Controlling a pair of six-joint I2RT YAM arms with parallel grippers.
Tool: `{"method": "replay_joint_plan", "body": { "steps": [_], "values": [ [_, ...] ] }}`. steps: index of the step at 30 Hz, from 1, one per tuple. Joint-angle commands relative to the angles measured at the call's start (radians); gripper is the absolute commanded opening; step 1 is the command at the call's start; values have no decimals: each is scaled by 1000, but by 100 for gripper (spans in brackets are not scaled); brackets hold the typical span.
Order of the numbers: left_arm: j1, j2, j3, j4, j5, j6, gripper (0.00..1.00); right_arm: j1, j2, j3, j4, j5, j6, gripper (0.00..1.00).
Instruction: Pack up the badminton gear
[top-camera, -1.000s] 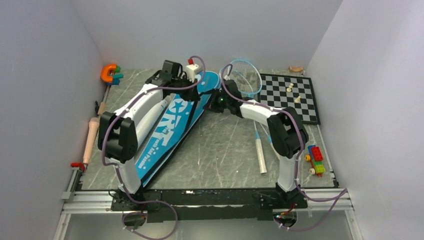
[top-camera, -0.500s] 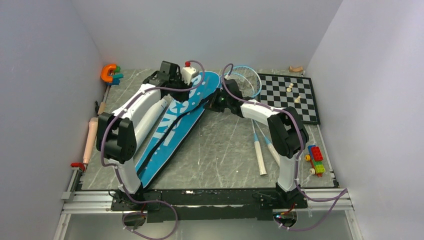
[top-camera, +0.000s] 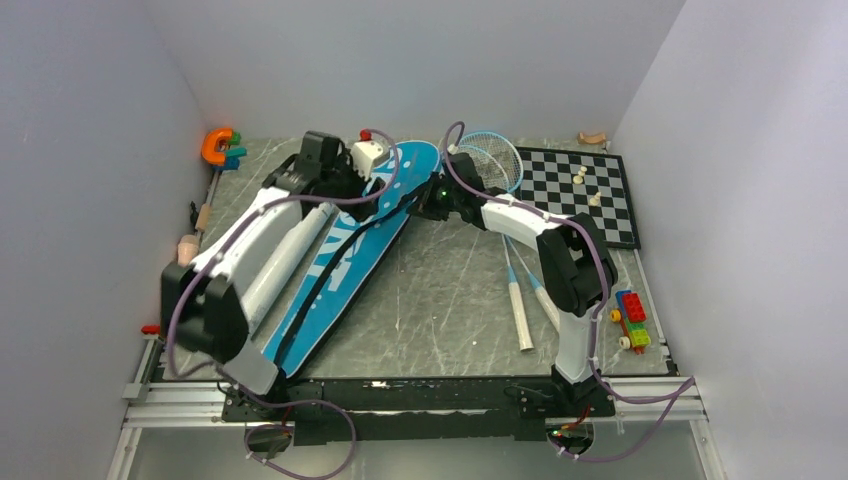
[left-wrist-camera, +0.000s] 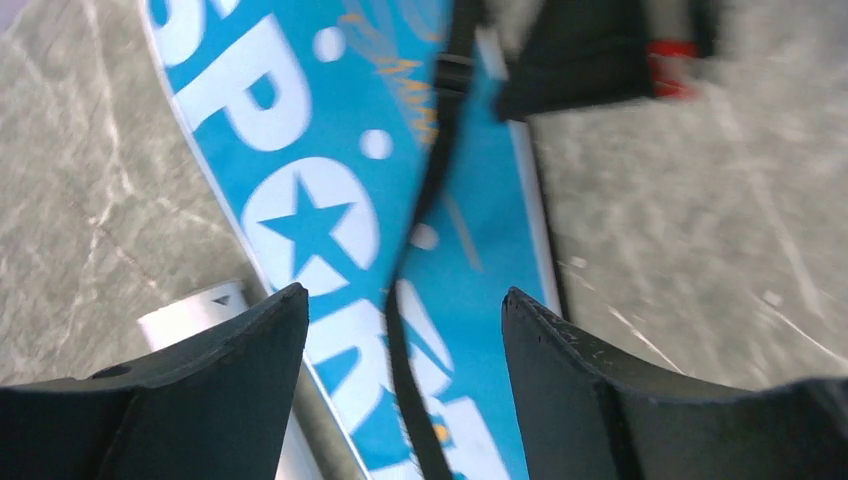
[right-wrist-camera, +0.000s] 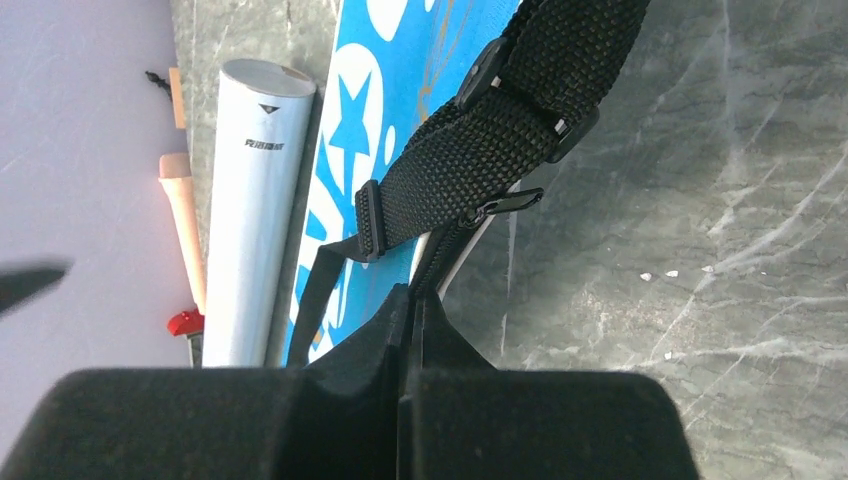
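Both at the bag (left-wrist-camera: 310, 225): left tool (left-wrist-camera: 400, 300) gapes above it, right tool (right-wrist-camera: 412, 295) pinches its right edge.

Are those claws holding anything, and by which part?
The right gripper pinches the blue bag at its zipper edge; the left gripper is open, holding nothing.

Both arms outstretched, left end effector (left-wrist-camera: 405, 310) spread wide, right end effector (right-wrist-camera: 412, 300) closed tight.

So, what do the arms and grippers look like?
Both arms have white shells, black joints and a mauve cable looping alongside. The left arm carries a white block with a red cap at its wrist; the right arm shows a green light. The left gripper and right gripper have matte black fingers.
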Motion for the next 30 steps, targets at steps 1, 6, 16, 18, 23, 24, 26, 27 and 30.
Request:
{"method": "replay_joint_plan", "body": {
  "steps": [1, 6, 16, 18, 23, 24, 26, 27, 30],
  "values": [
    [-56, -191, -181, 2, 212, 50, 74, -7, -56, 62, -15, -3, -27, 0],
    [-81, -221, -353, -6, 181, 113, 73, -6, -66, 82, -33, -5, -31, 0],
    [-132, -282, -462, -19, 125, 224, 73, -7, -67, 94, -52, 3, -37, 0],
    [-139, -288, -476, -13, 99, 236, 73, -7, -68, 91, -52, 3, -36, 0],
    [-157, -288, -510, 24, -2, 262, 72, -7, -71, 89, -49, 3, -37, 0],
    [-157, -284, -515, 29, -23, 266, 71, -7, -72, 87, -50, 3, -36, 0],
    [-159, -276, -523, 44, -53, 272, 71, -8, -75, 86, -48, 2, -35, 0],
    [-160, -273, -525, 49, -63, 274, 71, -7, -75, 85, -47, 1, -36, 0],
    [-160, -257, -528, 69, -93, 272, 70, -7, -76, 84, -46, 0, -35, 0]
  ]
}}
